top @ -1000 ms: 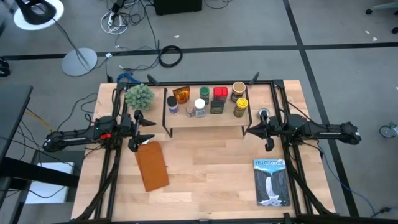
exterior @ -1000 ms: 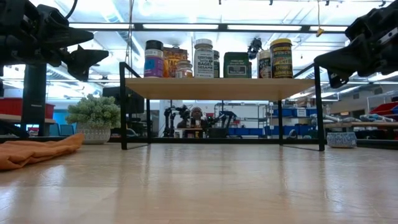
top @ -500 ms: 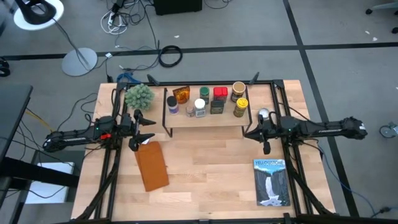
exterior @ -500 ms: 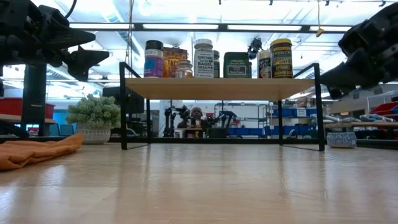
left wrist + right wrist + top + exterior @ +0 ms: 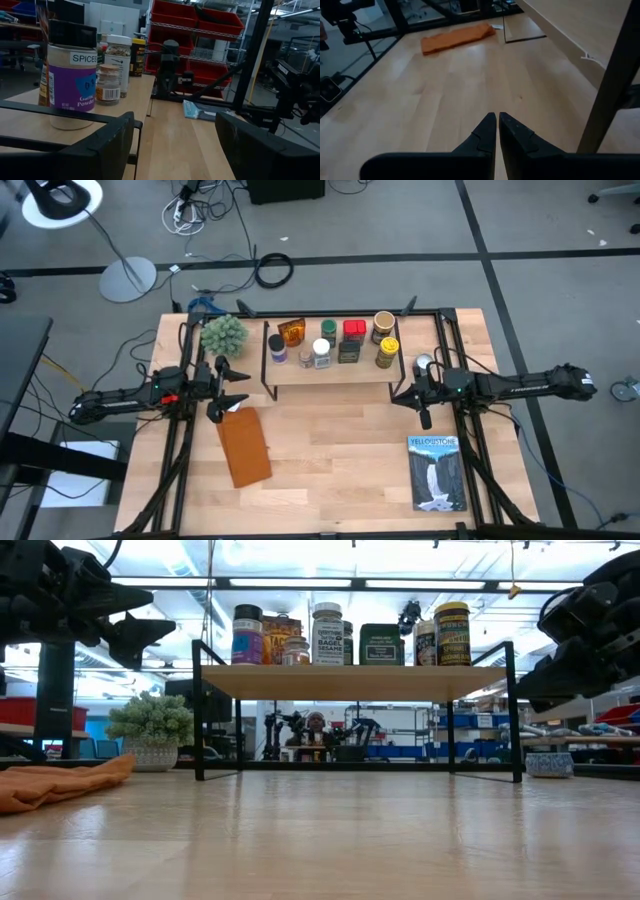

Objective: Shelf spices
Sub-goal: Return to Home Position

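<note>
High view puts the shelf (image 5: 330,373) at 12 o'clock on the desk (image 5: 340,450), with the spices (image 5: 321,352) grouped on its top board. I see none on the desk itself, so I judge the shelving done and only the retreat to home open. My left arm (image 5: 150,395) lies at 9 o'clock, its jaws apart and empty, pointing at the shelf's end. My right arm (image 5: 500,387) lies at 3 o'clock, its jaws together and empty, just off the shelf's 4 o'clock leg (image 5: 607,85).

To do this well I would draw the right arm straight back toward 3 o'clock with the jaws together and level, so nothing clips that black leg or the small white bowl (image 5: 424,363) beside the wrist. A sideways sweep risks shaking the board and toppling the yellow-lidded jar (image 5: 387,352) near that end.

Right wrist view settles that the right jaws meet, which is hard to read from above. Left wrist view reads the label on the garlic powder jar (image 5: 71,75). Low view reads the bagel sesame jar (image 5: 327,635) and shows the jars upright. Only from above do the Yellowstone book (image 5: 437,472) at 5 o'clock and the orange-brown sheet (image 5: 244,446) at 7 o'clock show whole.
</note>
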